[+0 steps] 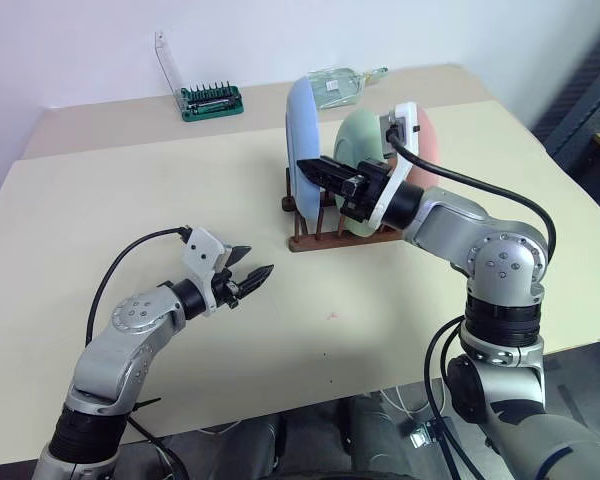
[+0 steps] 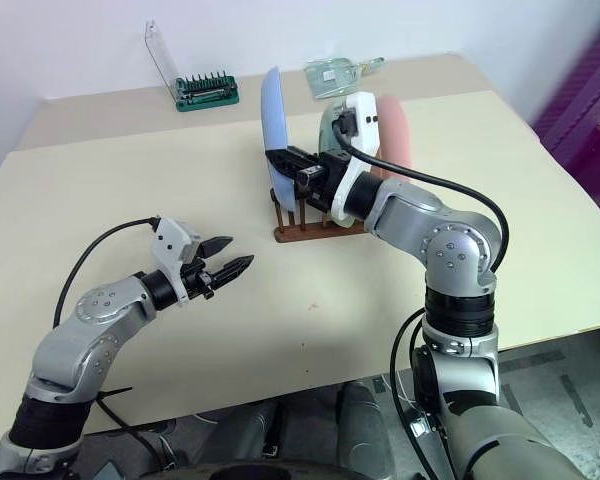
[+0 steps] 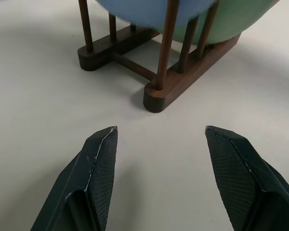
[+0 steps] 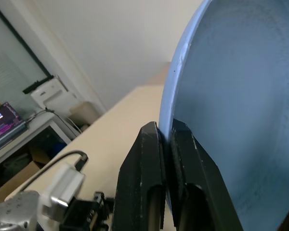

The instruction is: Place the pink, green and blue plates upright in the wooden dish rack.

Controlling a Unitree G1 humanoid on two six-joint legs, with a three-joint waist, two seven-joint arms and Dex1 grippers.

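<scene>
The wooden dish rack (image 1: 325,238) stands past the middle of the table with three plates upright in it. The blue plate (image 1: 302,125) is in the leftmost slot, the green plate (image 1: 360,135) to the right of it, and the pink plate (image 1: 429,150) furthest right, partly hidden by my right wrist. My right gripper (image 1: 306,167) is shut on the rim of the blue plate (image 4: 231,96), which runs between its fingers. My left gripper (image 1: 259,258) hovers open and empty low over the table, in front and left of the rack (image 3: 183,82), pointing at it.
A green tool holder (image 1: 211,101) with a raised clear lid sits at the back left. A clear bottle-like item (image 1: 340,82) lies behind the rack. The table's front edge runs just below my left arm.
</scene>
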